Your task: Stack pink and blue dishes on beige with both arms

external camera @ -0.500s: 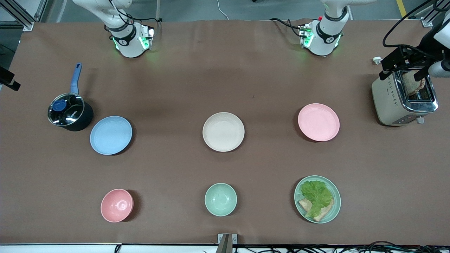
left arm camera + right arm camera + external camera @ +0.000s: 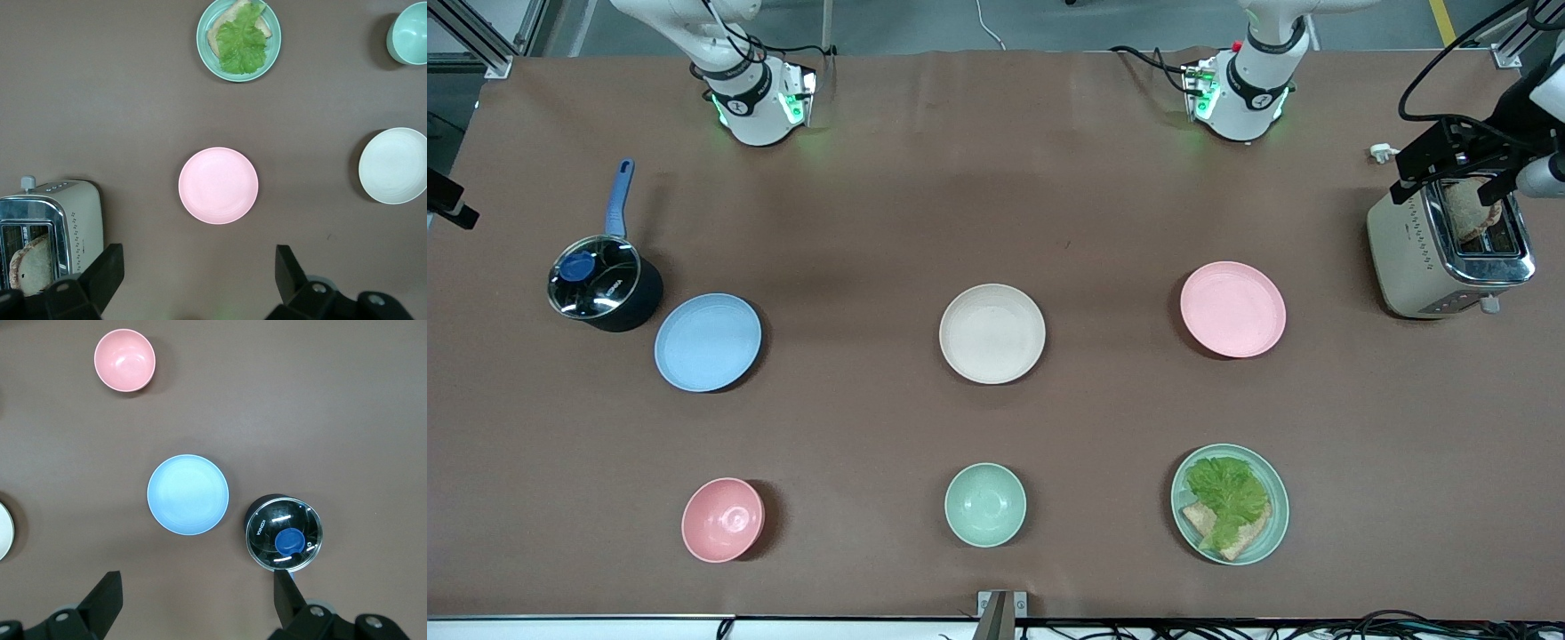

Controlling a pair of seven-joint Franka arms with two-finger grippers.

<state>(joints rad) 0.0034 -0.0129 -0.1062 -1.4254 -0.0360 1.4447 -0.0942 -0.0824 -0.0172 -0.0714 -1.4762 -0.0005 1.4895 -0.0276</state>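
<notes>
Nothing is stacked yet: the work stands at its very first step, the approach to the two plates.

The beige plate (image 2: pixel 992 333) lies bare at the middle of the table (image 2: pixel 1049 178), well clear of every edge. The blue plate (image 2: pixel 708 342) lies in the same row toward the right arm's end of the table, just beside a lidded saucepan (image 2: pixel 603 284). The pink plate (image 2: pixel 1232 308) lies toward the left arm's end, near a toaster (image 2: pixel 1449 244) that stands by that end's edge. Along the edge nearest the front camera sit a pink bowl (image 2: pixel 723 519), a mint-green bowl (image 2: pixel 985 504) and a green plate with lettuce and bread (image 2: pixel 1230 504), none of them part of the job.

The left gripper (image 2: pixel 200 277) hangs high over the table with the pink plate in its wrist view; its fingers (image 2: pixel 288 270) stand wide apart and hold nothing. The right gripper (image 2: pixel 197 597) hangs likewise over the blue plate's area, fingers (image 2: pixel 287 595) spread and empty.

The next move, by this reading, calls for each arm to descend to its own plate's rim and pinch it. The plates are shallow and lie flat, so one finger must get under or over the lip. The saucepan crowds the blue plate on one side, so the rim away from it looks the safer grip.
</notes>
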